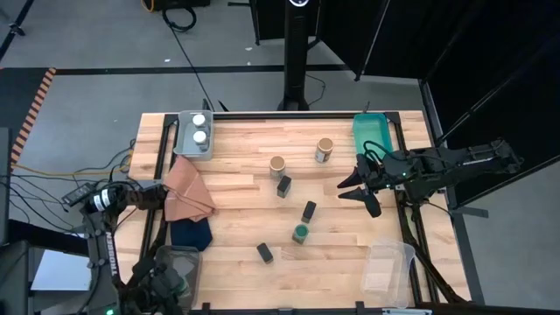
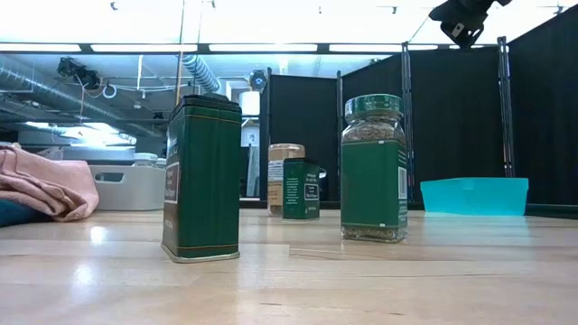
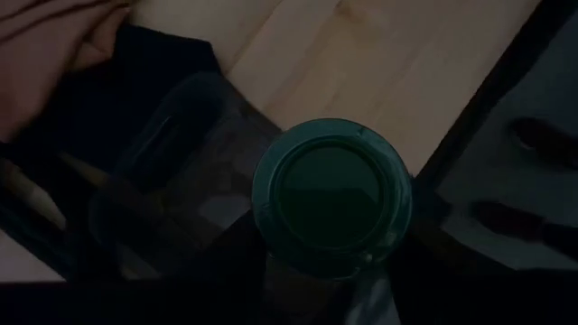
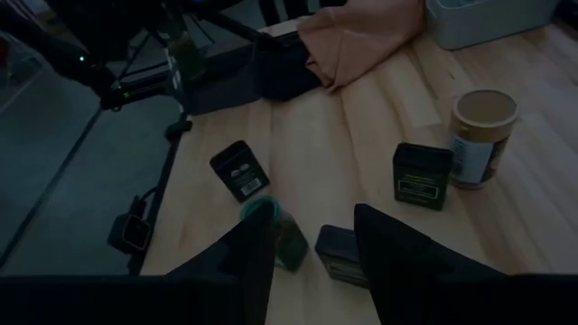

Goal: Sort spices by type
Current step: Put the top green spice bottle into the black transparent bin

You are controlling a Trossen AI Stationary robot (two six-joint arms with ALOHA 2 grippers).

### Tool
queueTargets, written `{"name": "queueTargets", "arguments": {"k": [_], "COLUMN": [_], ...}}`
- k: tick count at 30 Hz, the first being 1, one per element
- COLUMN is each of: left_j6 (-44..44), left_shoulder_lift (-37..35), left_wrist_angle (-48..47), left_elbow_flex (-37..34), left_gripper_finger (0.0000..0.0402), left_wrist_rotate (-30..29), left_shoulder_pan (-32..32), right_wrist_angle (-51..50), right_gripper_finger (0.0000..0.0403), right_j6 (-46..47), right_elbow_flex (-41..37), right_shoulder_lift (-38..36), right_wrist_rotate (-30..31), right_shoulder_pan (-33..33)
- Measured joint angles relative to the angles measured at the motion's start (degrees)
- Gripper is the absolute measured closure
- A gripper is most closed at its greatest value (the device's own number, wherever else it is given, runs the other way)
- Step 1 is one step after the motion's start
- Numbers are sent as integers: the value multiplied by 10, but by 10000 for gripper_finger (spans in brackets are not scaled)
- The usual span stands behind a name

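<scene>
Surface (image 1: 236,179): a pale wood top seen from above, with 12 o'clock at the far edge.
My left end effector (image 1: 171,280): off the 7 o'clock corner, closed round a green-lidded jar (image 3: 330,194) and holding it above a clear box (image 3: 172,171).
My right end effector (image 4: 313,226): in the air over the 3 o'clock side, fingers a little apart, holding nothing.
White-lidded jars: two, (image 1: 199,120) and (image 1: 200,136), side by side in a grey tray (image 1: 185,144) at 11 o'clock.
Tan-lidded jars: two standing near 12 o'clock, one (image 1: 325,149) toward 1 o'clock, the other (image 1: 277,164) just nearer the centre.
Tins: three dark tins. One (image 1: 283,185) stands just beside the nearer tan-lidded jar, one (image 1: 308,211) is at the centre, and one (image 1: 264,253) is toward 6 o'clock, apart from the rest.
Second green jar (image 1: 300,233): upright on the surface, just to the 6 o'clock side of the centre tin.
Cloths: a brown cloth (image 1: 186,192) at 9 o'clock, overlapping a navy cloth (image 1: 188,232) toward 8 o'clock.
Teal bin (image 1: 372,131): at the 1 o'clock corner, nothing visible inside.
Second clear box (image 1: 389,267): at the 5 o'clock corner.
</scene>
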Motion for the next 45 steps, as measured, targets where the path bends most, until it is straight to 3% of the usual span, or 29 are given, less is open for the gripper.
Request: {"name": "queueTargets", "arguments": {"k": [5,16,23,39,45], "left_j6": [-9,-168,-169,-170,-159], "left_shoulder_lift": [0,0,0,0,0], "left_wrist_angle": [0,-1,3,58,69], "left_elbow_flex": [-28,-108,-144,-185,-185], "left_gripper_finger": [228,228,226,224,196], "left_wrist_rotate": [13,12,6,7,5], "left_shoulder_pan": [-12,0,29,30,30], "right_wrist_angle": [0,0,0,1,4], "right_gripper_finger": [243,243,243,243,243], "right_j6": [16,20,19,9,9], "right_elbow_flex": [0,0,0,0,0], "right_shoulder_lift": [0,0,0,0,0], "right_wrist_rotate": [2,4,17,32,32], "right_shoulder_pan": [0,0,0,0,0]}}
